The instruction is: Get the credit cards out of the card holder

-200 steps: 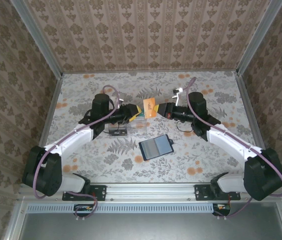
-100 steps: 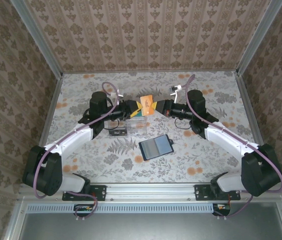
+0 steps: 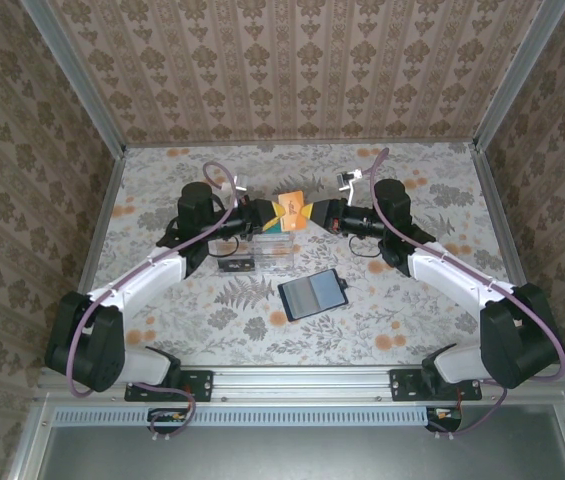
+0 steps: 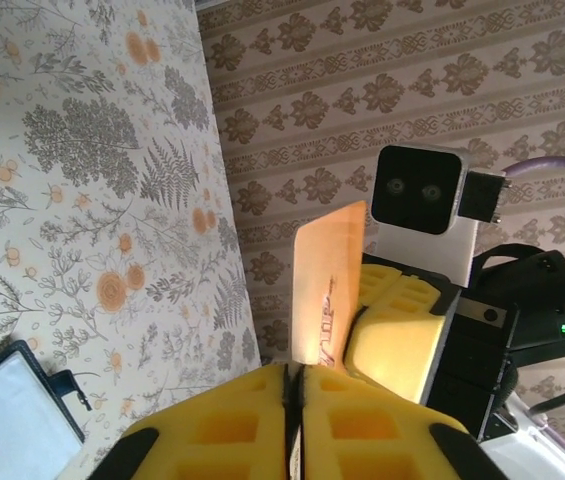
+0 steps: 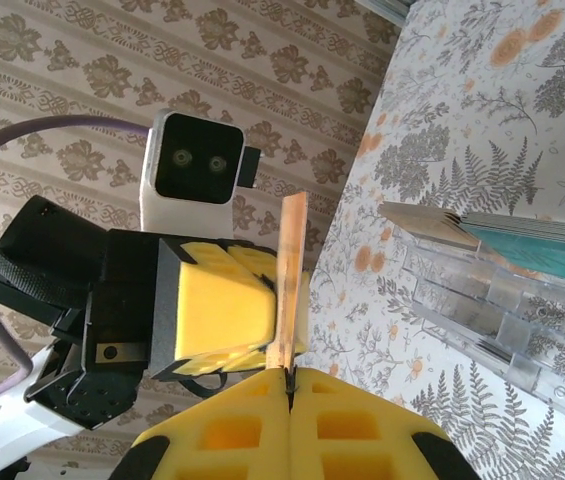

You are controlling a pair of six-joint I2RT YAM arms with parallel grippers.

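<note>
An orange-yellow credit card [image 3: 294, 210] hangs in the air between both arms above the back of the table. My left gripper [image 3: 275, 217] [image 4: 294, 372] is shut on one edge of this card [image 4: 327, 290]. My right gripper [image 3: 312, 213] [image 5: 289, 376] is shut on its opposite edge, and the card [image 5: 290, 270] shows edge-on there. Below them the clear card holder [image 3: 262, 255] [image 5: 482, 300] rests on the table. Teal credit cards [image 5: 552, 248] and a pale one stick out of it.
A dark flat rectangle with a pale face [image 3: 312, 293] [image 4: 12, 420] lies on the floral tablecloth in front of the holder. Patterned walls close in the table on three sides. Both forearms slant inward from the near corners.
My left gripper has closed on the orange card that the right gripper holds. Both grippers and the card have shifted slightly toward the back and left.
</note>
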